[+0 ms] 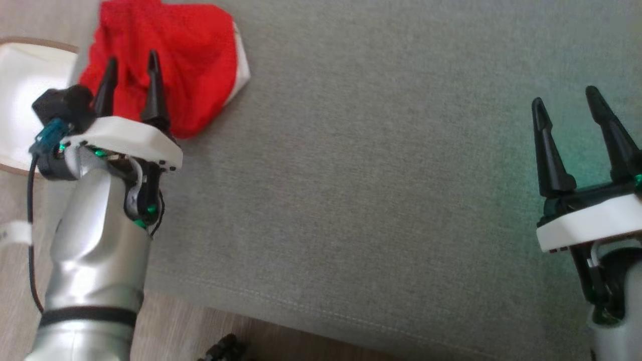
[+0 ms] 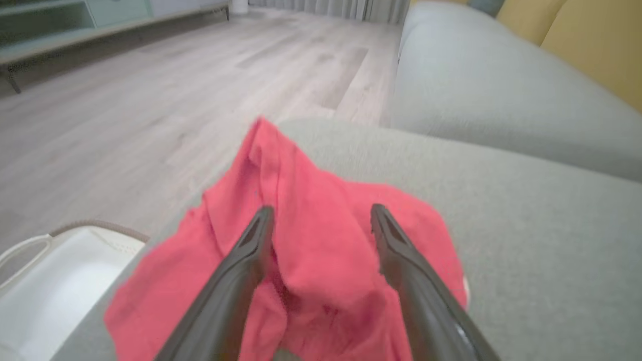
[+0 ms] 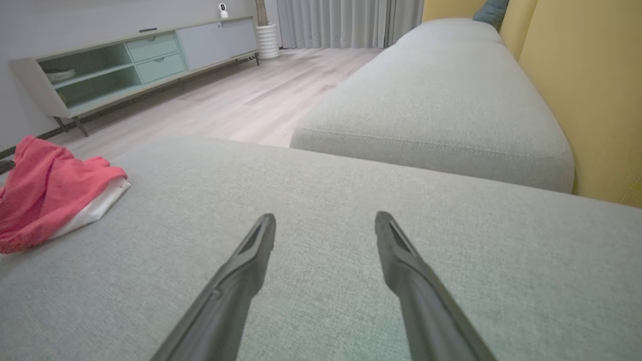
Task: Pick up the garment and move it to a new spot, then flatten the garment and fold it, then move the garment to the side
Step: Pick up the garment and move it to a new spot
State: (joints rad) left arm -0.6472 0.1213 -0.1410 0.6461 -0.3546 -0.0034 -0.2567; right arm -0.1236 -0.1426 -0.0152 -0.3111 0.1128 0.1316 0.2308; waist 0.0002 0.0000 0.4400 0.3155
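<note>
The garment (image 1: 170, 60), red with a white band along its right-hand edge, lay bunched in the upper left of the head view. It sat on the grey cushion (image 1: 376, 175) close to that cushion's left border, and the frame's top edge cut it off. As a heap it had no clean long axis. At best it ran from the top of the frame down toward a blunt red lobe at its lower end, with the white-banded corner pointing to the right of the frame.

The left gripper (image 1: 131, 59) hovered over the heap with its fingers spread wide. In the left wrist view they straddled a raised fold, and I could not tell whether the tips touched the cloth. A white basket (image 1: 25, 100) stood just beside the cushion at the far left. The right gripper (image 1: 564, 96), fingers likewise spread and holding nothing, hung over bare cushion at the lower right, well apart from the garment.

By my judgement nothing of the task was done: the pick-up was only being lined up. Moving, flattening, folding and setting aside all remained.
</note>
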